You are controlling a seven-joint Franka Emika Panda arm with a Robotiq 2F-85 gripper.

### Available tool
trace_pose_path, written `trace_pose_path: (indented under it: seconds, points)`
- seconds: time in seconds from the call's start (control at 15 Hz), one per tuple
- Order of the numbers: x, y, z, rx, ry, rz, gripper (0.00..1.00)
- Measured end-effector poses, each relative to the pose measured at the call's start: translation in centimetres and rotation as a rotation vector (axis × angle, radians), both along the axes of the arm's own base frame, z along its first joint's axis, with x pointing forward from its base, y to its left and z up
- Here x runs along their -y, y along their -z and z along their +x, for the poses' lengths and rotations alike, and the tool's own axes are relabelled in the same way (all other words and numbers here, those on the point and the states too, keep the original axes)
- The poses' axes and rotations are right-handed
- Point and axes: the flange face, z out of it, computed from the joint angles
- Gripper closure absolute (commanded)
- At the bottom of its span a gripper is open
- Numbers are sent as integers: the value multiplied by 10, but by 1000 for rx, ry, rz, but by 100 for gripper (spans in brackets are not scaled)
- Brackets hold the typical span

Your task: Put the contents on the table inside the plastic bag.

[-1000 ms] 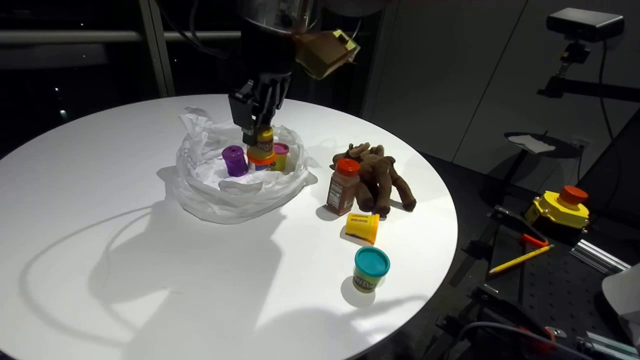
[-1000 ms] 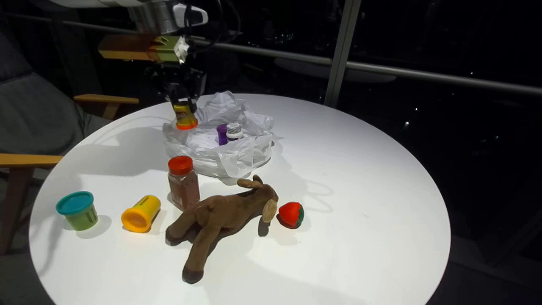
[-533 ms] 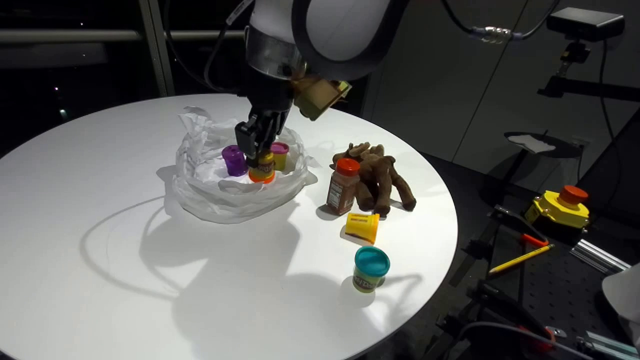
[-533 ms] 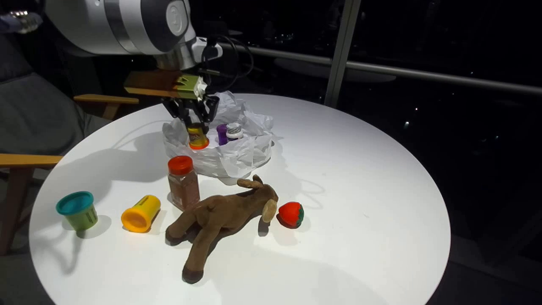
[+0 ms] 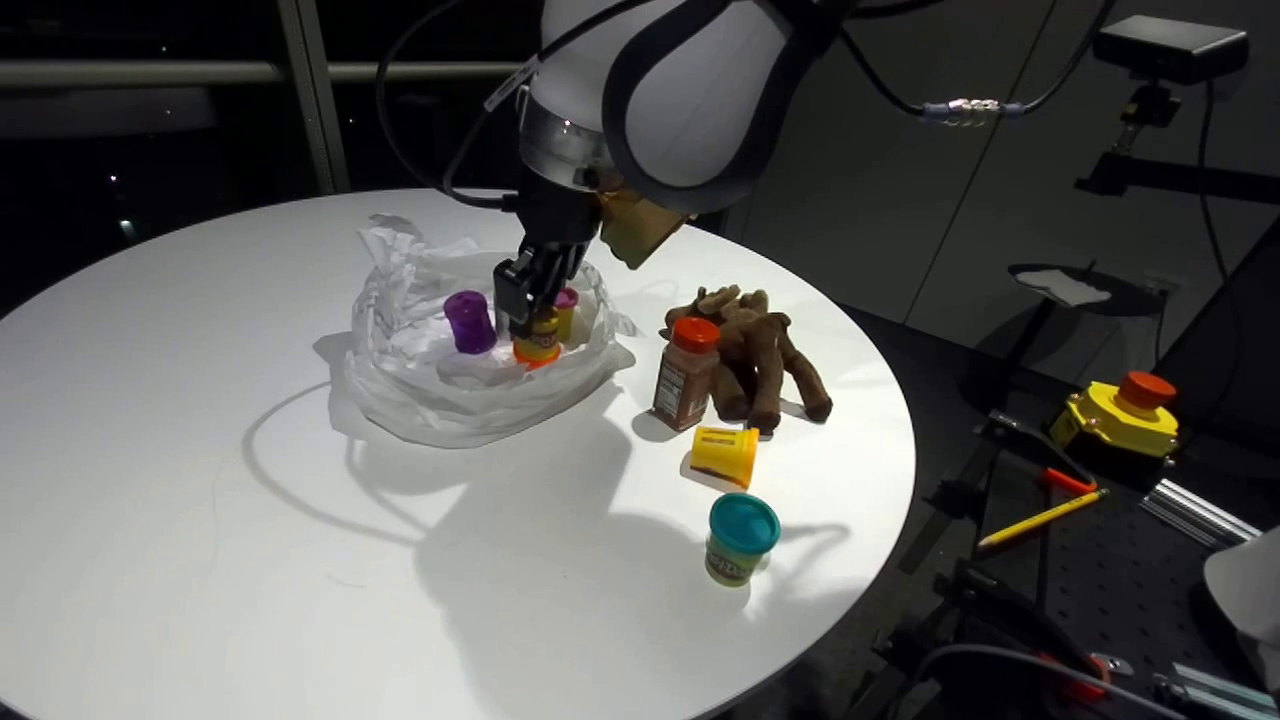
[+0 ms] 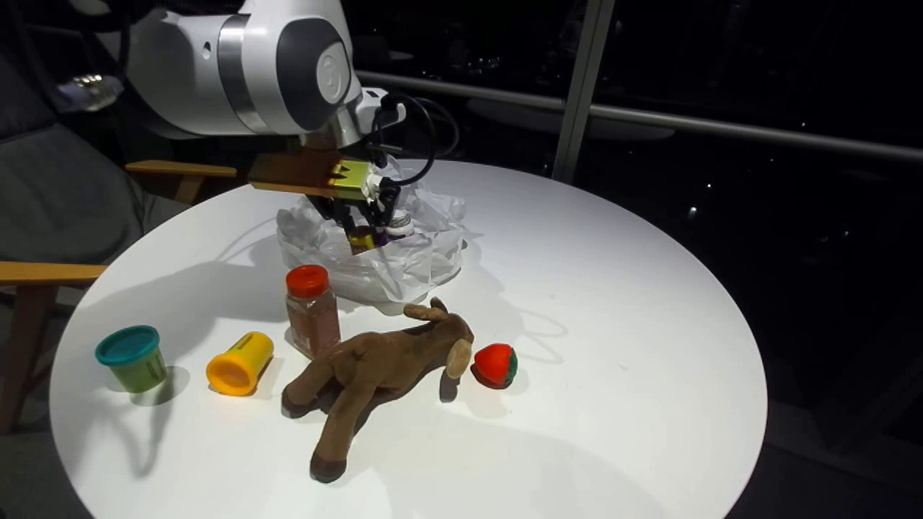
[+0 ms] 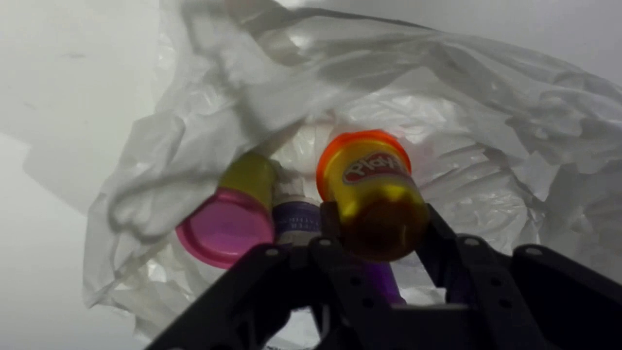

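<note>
My gripper (image 7: pixel 381 214) is shut on a yellow Play-Doh can (image 7: pixel 369 180), its orange lid facing down, inside the white plastic bag (image 5: pixel 480 405). In the bag are a purple container (image 5: pixel 469 322), a pink-lidded can (image 7: pixel 228 226) and a white bottle (image 6: pixel 399 222). Outside it on the table stand a teal-lidded can (image 5: pixel 742 535) and a red-lidded jar (image 5: pixel 686 378). A yellow can (image 6: pixel 241 362) lies on its side. A brown plush animal (image 6: pixel 382 364) and a red strawberry (image 6: pixel 495 364) lie nearby. Whether the held can touches the bag's floor is unclear.
The round white table (image 6: pixel 613 324) carries everything. The bag's crumpled rim (image 6: pixel 425 267) rises around the gripper. A chair (image 6: pixel 58 180) stands past the table's edge in an exterior view. A side stand with an emergency stop (image 5: pixel 1120 415) stands off the table.
My gripper has come down from above the bag's edge into the bag with the yellow can still held. The other things have not moved.
</note>
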Motion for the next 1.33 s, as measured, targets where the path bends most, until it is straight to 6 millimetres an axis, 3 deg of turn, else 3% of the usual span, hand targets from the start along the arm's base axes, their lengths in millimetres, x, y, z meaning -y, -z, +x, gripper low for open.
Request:
trace_pose_path:
  seconds: [0.13,0.4,0.67,0.93,1.13,1.33]
  points:
    - [3,1,0,-2,4,-4,33]
    - [0,-10,3,12,7,4,1]
    - [1,-71,0,36,47,23,0]
    - [40,-129,-35,1,136,24,0]
    - [70,-139,-69,-66,222,61,0]
    - [84,-125,-92,-126,260,126,0]
